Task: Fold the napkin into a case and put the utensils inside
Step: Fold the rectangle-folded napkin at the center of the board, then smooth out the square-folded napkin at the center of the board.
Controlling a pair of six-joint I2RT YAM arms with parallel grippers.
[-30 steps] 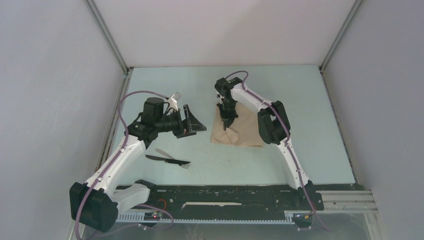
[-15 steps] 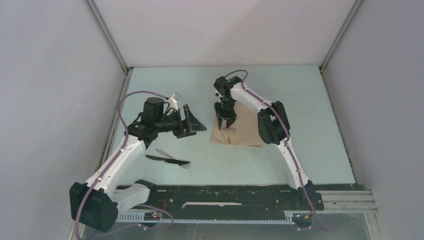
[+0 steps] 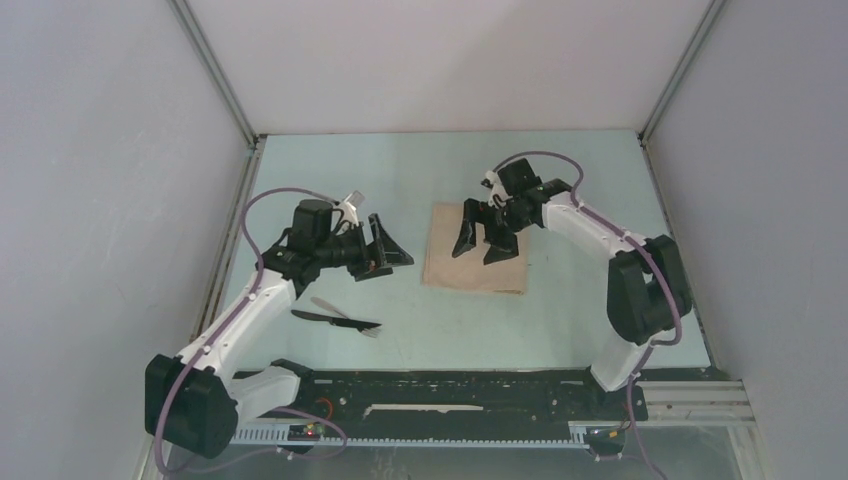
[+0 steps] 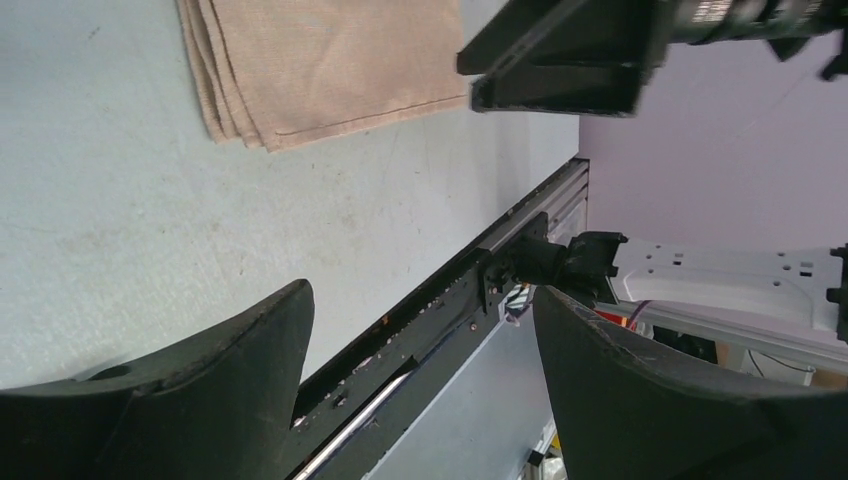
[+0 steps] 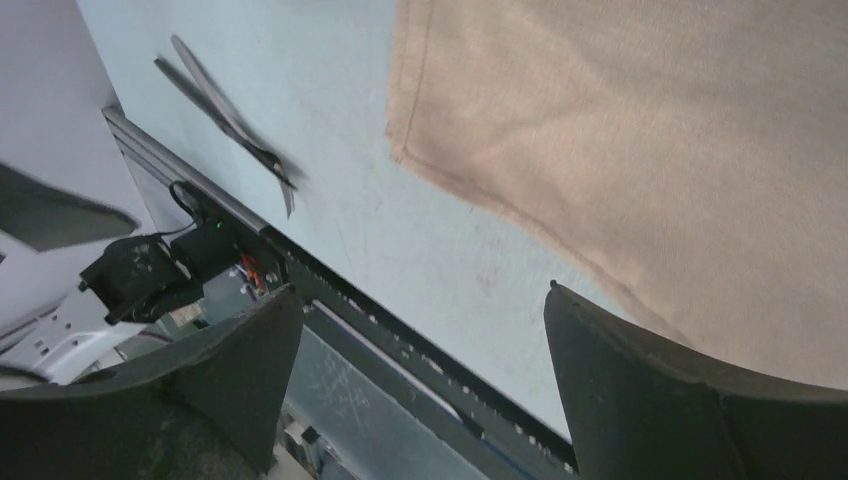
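From above, we see the right tool point(image 3: 474, 253) has just let go and lifted, jaws apart, over the folded tan-beige cloth napkin point(image 3: 445, 270) in the middle of the surface point(image 3: 600, 200). The left tool point(image 3: 390, 258) hangs apart, empty. In the left wrist view, the napkin layers point(image 4: 330, 60) lie stacked. In the right wrist view, the slim black and grey utensils point(image 5: 230, 125) lie toward the near-left corner, so loading looks next.

The top external camera looked down from high behind the near edge, far enough to take in the whole table point(image 3: 560, 170). Both wrist cameras sat close over the table, the left facing right and the right facing left toward the near rail point(image 3: 450, 385). All three views shared the napkin point(image 3: 470, 275).
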